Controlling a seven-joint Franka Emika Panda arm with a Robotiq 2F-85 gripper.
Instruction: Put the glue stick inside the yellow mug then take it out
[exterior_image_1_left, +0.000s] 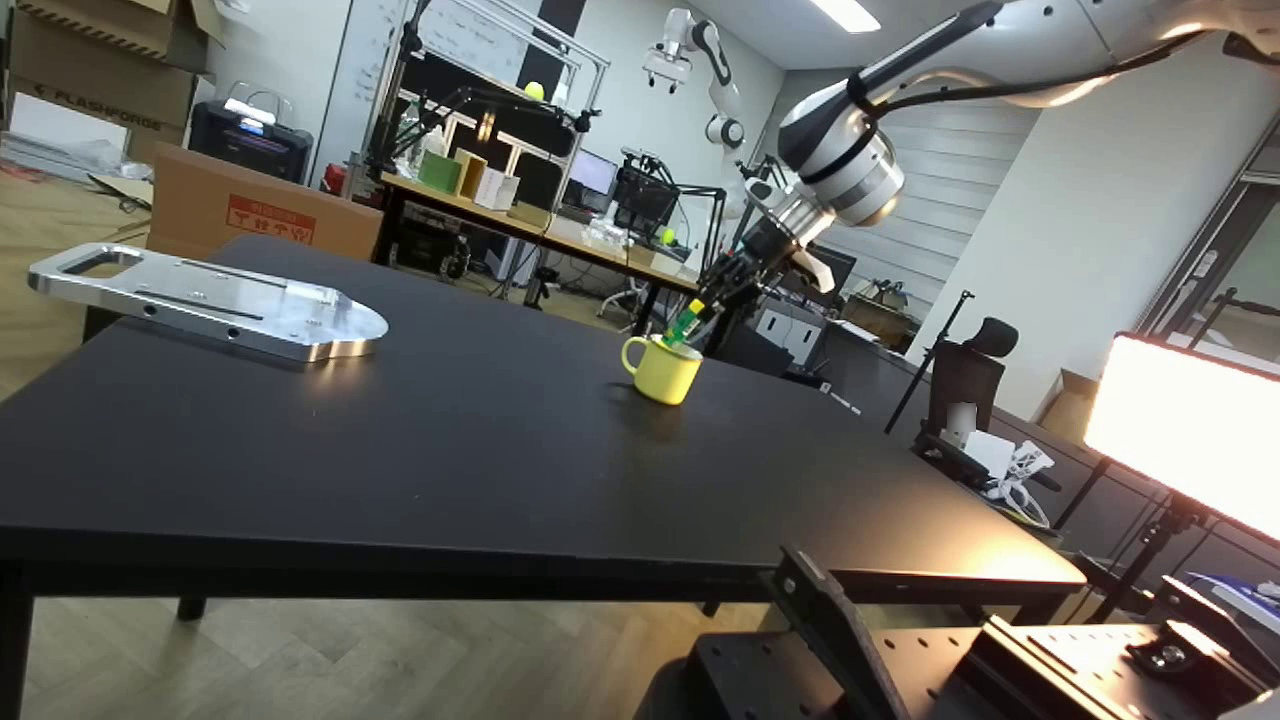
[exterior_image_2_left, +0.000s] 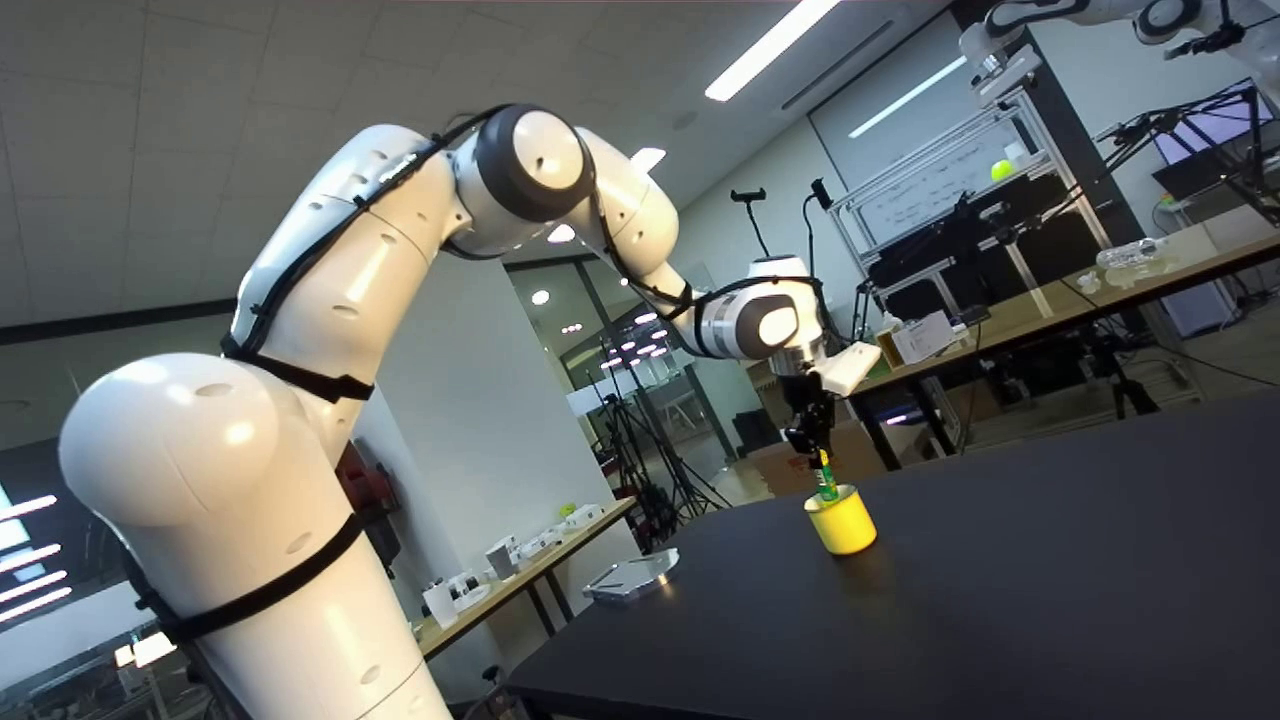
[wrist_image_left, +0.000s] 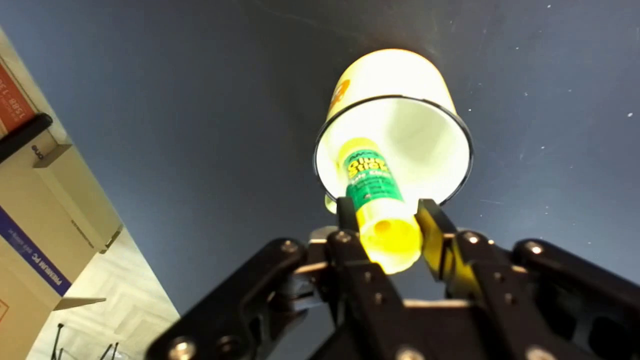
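The yellow mug (exterior_image_1_left: 667, 373) stands upright on the black table; it also shows in an exterior view (exterior_image_2_left: 846, 524) and in the wrist view (wrist_image_left: 395, 75), which looks into its pale inside. The glue stick (wrist_image_left: 372, 176), green with yellow ends, reaches down into the mug's mouth on the handle side, tilted. Its upper part sticks out above the rim in both exterior views (exterior_image_1_left: 685, 325) (exterior_image_2_left: 826, 484). My gripper (wrist_image_left: 386, 205) is above the mug, with its fingers closed round the stick's upper yellow end. Whether the stick touches the mug's bottom is hard to tell.
A silver metal plate with a handle slot (exterior_image_1_left: 215, 295) lies on the table, also in an exterior view (exterior_image_2_left: 634, 575). The table edge (exterior_image_1_left: 540, 560) shows. A bright light panel (exterior_image_1_left: 1190, 430) stands beside the table. Cardboard boxes (wrist_image_left: 55, 210) stand on the floor beyond the edge.
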